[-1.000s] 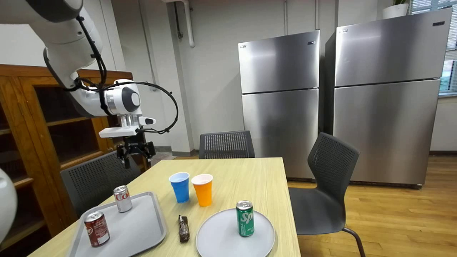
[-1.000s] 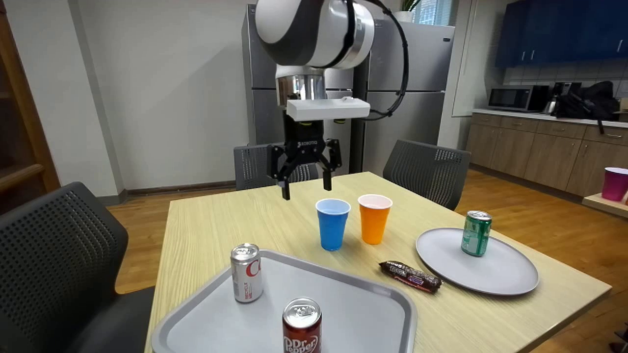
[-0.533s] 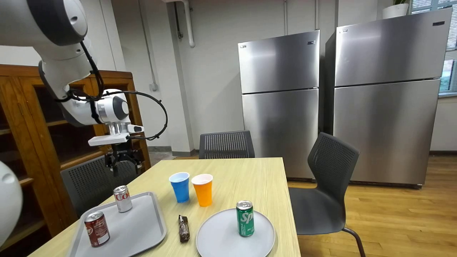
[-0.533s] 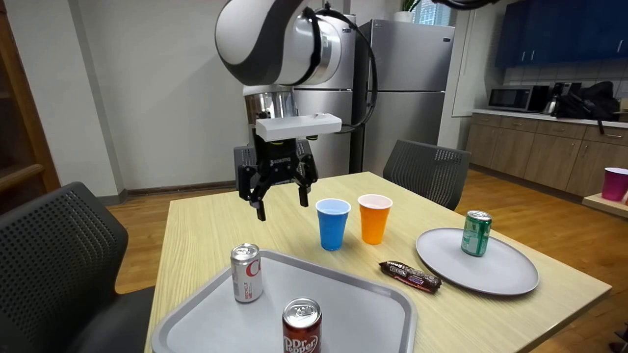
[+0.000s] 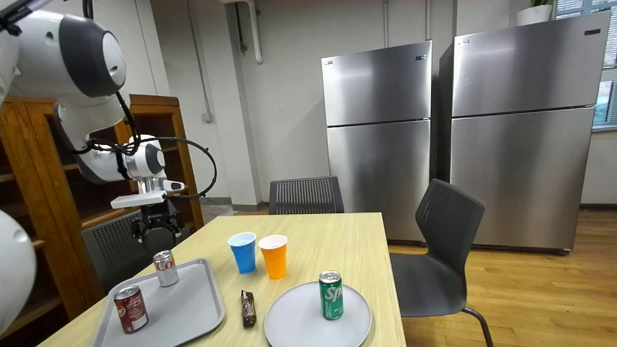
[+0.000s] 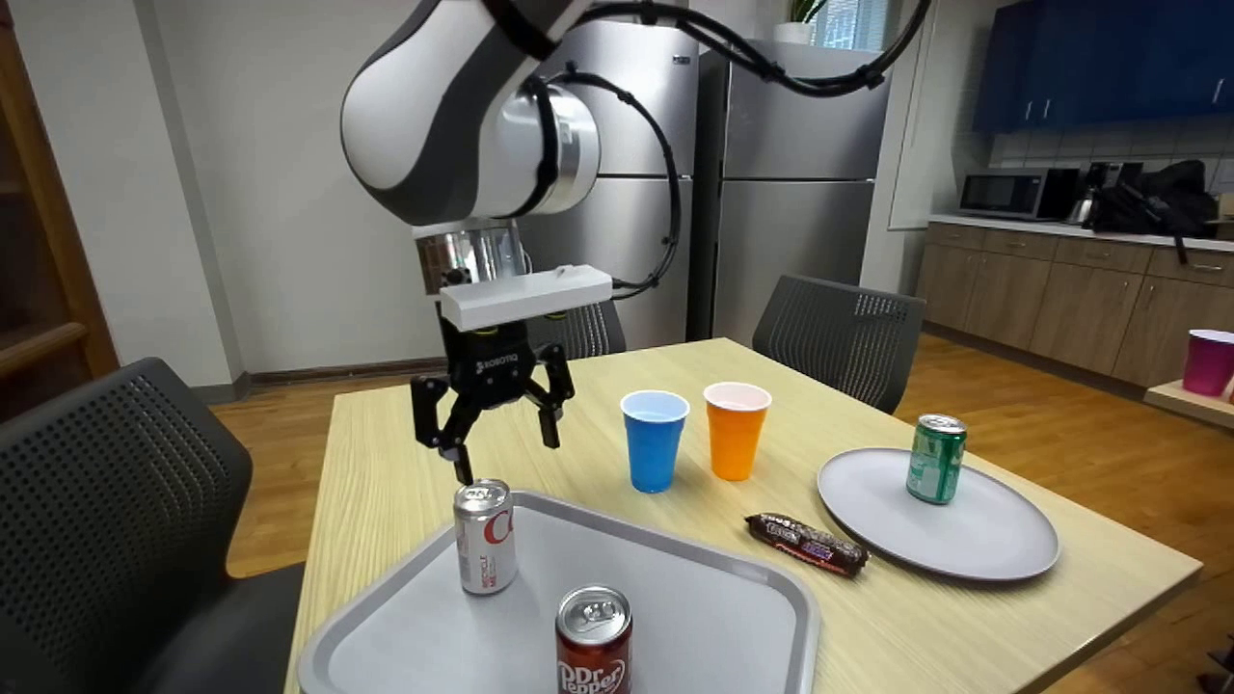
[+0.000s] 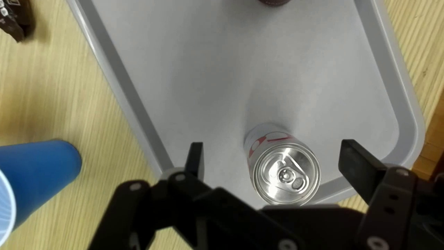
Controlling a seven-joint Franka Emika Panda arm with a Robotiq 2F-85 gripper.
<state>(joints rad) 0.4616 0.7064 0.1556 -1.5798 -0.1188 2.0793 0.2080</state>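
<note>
My gripper (image 6: 507, 455) stands open above the tray's far corner, its fingers (image 7: 360, 170) wide apart with nothing held. Nearest to it is a silver Diet Coke can (image 6: 485, 540), upright on the grey tray (image 6: 694, 588). In the wrist view the can's shiny lid (image 7: 286, 175) appears between the two fingertips, touching neither. A dark red Dr Pepper can (image 5: 131, 311) also stands on the tray; only a sliver of it shows at the top of the wrist view. Beside the tray, a blue cup (image 6: 652, 443) and an orange cup (image 6: 736, 434) stand upright.
A dark wrapped bar (image 6: 808, 544) lies between the tray and a round grey plate (image 6: 1003, 530). On that plate stands a green Sprite can (image 5: 331, 296). Dark chairs (image 5: 434, 260) surround the wooden table (image 5: 337, 231); a wooden cabinet (image 5: 29, 159) is behind the arm.
The open gripper has come down and, in both exterior views, moved left toward the Diet Coke can. The cans, cups, bar, tray and plate have stayed in place.
</note>
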